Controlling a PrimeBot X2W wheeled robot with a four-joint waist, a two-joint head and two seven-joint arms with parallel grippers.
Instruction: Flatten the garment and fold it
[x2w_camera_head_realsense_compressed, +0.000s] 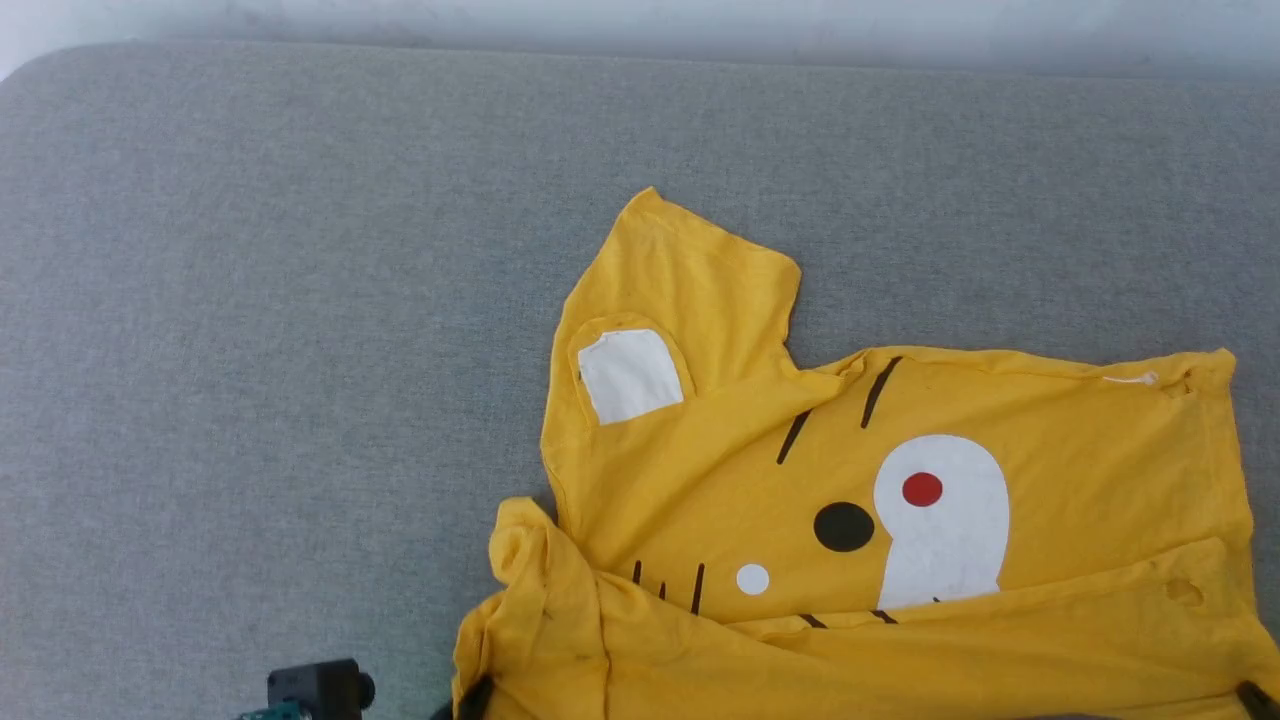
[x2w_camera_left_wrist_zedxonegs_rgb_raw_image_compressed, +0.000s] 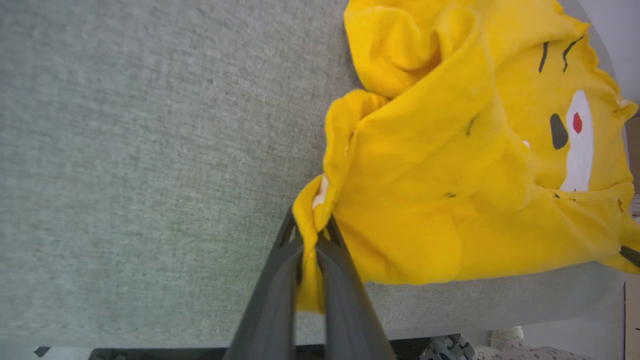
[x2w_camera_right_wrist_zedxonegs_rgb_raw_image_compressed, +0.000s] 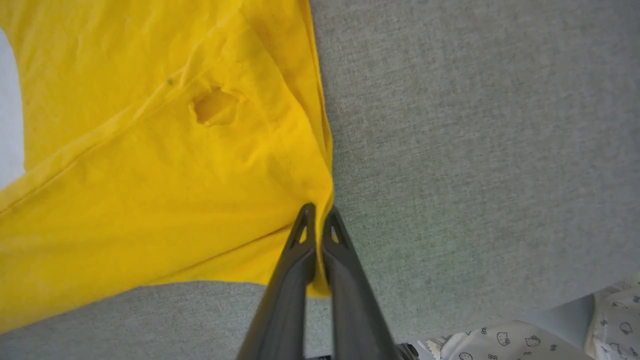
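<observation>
Head view showed the garment (x2w_camera_head_realsense_compressed: 1050, 470) lying print-side up on the grey fabric surface (x2w_camera_head_realsense_compressed: 300, 300), toward the right and close to the near edge. One sleeve was spread toward the far side above a white ear patch (x2w_camera_head_realsense_compressed: 628, 375). A wide band of the near edge was folded back over the print and covered the lower part of the white muzzle (x2w_camera_head_realsense_compressed: 945, 520).

Left wrist view had the left gripper (x2w_camera_left_wrist_zedxonegs_rgb_raw_image_compressed: 310, 235) with its fingers pressed almost together on a bunched corner of the garment. Yellow cloth stuck out past the tips and hung between the fingers. From that pinch the rest lay rumpled, up and to the right in that view.

Right wrist view had the right gripper (x2w_camera_right_wrist_zedxonegs_rgb_raw_image_compressed: 317, 215) closed just as tightly on the opposite near corner, right at the side hem, with a sliver of yellow between the fingers. The cloth spread smoother to the left of the fingers, marked by a small dimple (x2w_camera_right_wrist_zedxonegs_rgb_raw_image_compressed: 215, 107) — bare grey surface lay to their right.
</observation>
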